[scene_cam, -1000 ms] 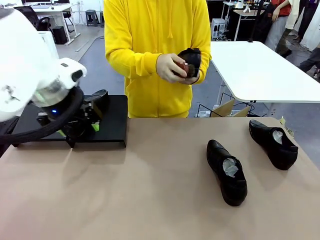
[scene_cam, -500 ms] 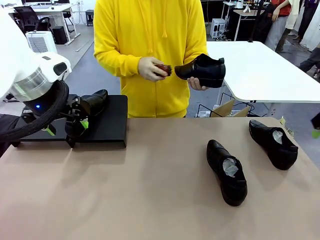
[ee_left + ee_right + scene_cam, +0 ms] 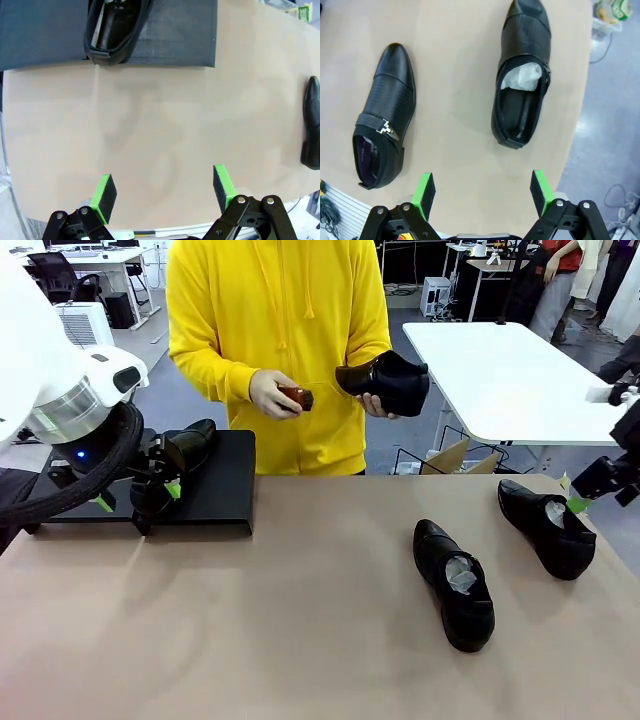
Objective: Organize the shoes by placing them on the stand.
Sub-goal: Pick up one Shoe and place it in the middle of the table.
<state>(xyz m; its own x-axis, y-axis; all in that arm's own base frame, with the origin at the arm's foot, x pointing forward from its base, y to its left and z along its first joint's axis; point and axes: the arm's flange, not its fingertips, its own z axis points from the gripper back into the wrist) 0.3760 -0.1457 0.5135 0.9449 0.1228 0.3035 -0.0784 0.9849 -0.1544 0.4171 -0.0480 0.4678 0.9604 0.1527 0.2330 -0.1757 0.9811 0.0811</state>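
- The right gripper (image 3: 585,495) has come in at the right edge of the table (image 3: 250,620). The person (image 3: 280,320) has stepped left, and the left gripper (image 3: 137,495) has stayed at the stand (image 3: 225,480).
- The right shoe (image 3: 548,530) lies near the table's right edge, toe far and slightly left, heel near, with white paper (image 3: 521,77) in its mouth.
- It sits just ahead of the right gripper, whose pads (image 3: 424,192) stand wide and empty, set across the shoe's long axis. This arm is by far the nearer.
- The middle shoe (image 3: 455,585) lies to its left, apart and roughly parallel.
- The stand, at far left, carries one placed shoe (image 3: 190,445); the rest of its visible top is bare.
- The left gripper hangs wide and empty at the stand's near edge.
- The person holds a fourth shoe (image 3: 390,383) and a brush (image 3: 297,397) beyond the table.
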